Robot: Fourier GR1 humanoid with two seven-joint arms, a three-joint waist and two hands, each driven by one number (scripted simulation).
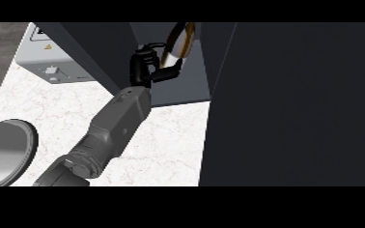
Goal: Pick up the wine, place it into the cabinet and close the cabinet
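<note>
My left hand (146, 64) is raised at the open front of the dark cabinet (92, 48), fingers curled round the wine bottle (179, 42). The bottle is pale with a dark and golden edge. It leans to the right and sits just inside the cabinet opening, above the cabinet's grey floor (178, 89). My grey left forearm (118, 121) runs up from the lower left to the hand. The cabinet's dark door (285, 106) stands open and fills the right side of the view. The lower part of the bottle is hidden by my fingers. My right hand does not show.
A grey box-like appliance (50, 53) with a small warning label stands at the upper left, beside the cabinet. A round grey plate (14, 149) lies at the left edge. White marble counter (167, 145) shows between my forearm and the door.
</note>
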